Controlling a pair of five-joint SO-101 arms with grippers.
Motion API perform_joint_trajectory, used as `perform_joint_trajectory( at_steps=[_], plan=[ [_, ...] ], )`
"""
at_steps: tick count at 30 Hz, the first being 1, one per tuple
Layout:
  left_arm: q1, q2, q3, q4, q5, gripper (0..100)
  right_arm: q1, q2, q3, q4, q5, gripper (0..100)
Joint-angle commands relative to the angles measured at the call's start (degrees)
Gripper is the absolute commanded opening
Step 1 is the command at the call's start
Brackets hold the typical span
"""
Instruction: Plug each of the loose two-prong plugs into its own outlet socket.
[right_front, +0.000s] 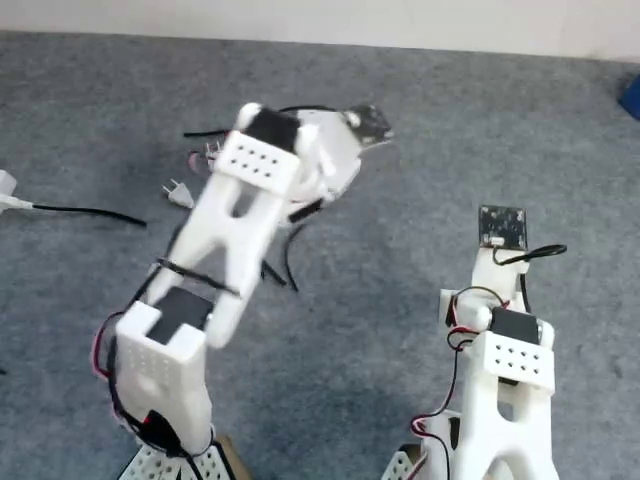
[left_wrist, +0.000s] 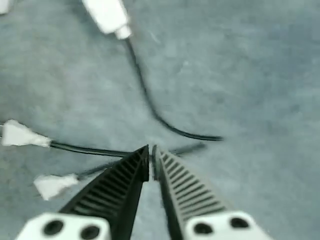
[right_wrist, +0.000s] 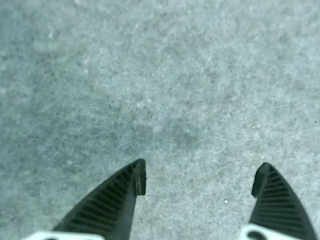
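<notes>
My left gripper (left_wrist: 151, 152) is shut, and its tips hang right over a black cable (left_wrist: 90, 149) on the grey carpet; I see nothing held between them. That cable leads to a white two-prong plug (left_wrist: 20, 135). A second white plug (left_wrist: 52, 184) lies close beside it, and a bigger white outlet socket (left_wrist: 107, 15) with its own black cable lies farther off. From above, the left arm (right_front: 250, 200) stretches over loose plugs (right_front: 178, 193) and tangled black cables. A white socket piece (right_front: 6, 190) lies at the far left. My right gripper (right_wrist: 200, 180) stands open above bare carpet.
The right arm (right_front: 505, 350) is folded at the lower right, well away from the plugs. Grey carpet (right_front: 450, 130) covers the whole work area. A blue object (right_front: 632, 95) pokes in at the right edge.
</notes>
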Motion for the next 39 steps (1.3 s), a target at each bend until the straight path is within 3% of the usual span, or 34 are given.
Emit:
perform_joint_trajectory(
  at_steps=[1, 4, 8, 12, 15, 20, 26, 31, 39],
  plan=[
    [-5.05, -2.07, 3.91, -18.46, 2.20, 17, -1.27, -0.04, -1.36, 0.40, -0.09, 33.1],
    [-4.18, 3.30, 3.56, -28.22, 3.78, 25, -1.80, -0.04, -1.27, 0.40, -0.09, 33.1],
    [-3.12, 13.85, -1.01, -39.38, 3.87, 21, -2.07, -0.04, -1.19, 0.40, -0.09, 33.1],
    [-3.21, 26.86, -13.58, -41.49, 3.78, 18, -3.21, -0.13, -0.92, 0.48, 0.00, 33.1],
    [-3.21, 35.74, -25.01, -37.71, 3.78, 18, -3.38, -0.13, -0.92, 0.48, 0.00, 33.1],
    [-0.84, 43.91, -46.90, -22.15, 3.87, 18, -3.38, -0.13, -0.92, 0.48, 0.00, 33.1],
    [6.81, 50.15, -63.34, -8.53, 5.89, 18, -3.56, -0.13, -0.92, 0.48, 0.00, 33.1],
    [9.27, 53.67, -67.38, -7.47, 6.42, 18, -3.56, -0.13, -0.92, 0.48, 0.00, 33.1],
    [6.37, 52.09, -69.14, -7.56, 6.33, 18, -3.65, -0.13, -0.92, 0.48, 0.00, 33.1]
  ],
)
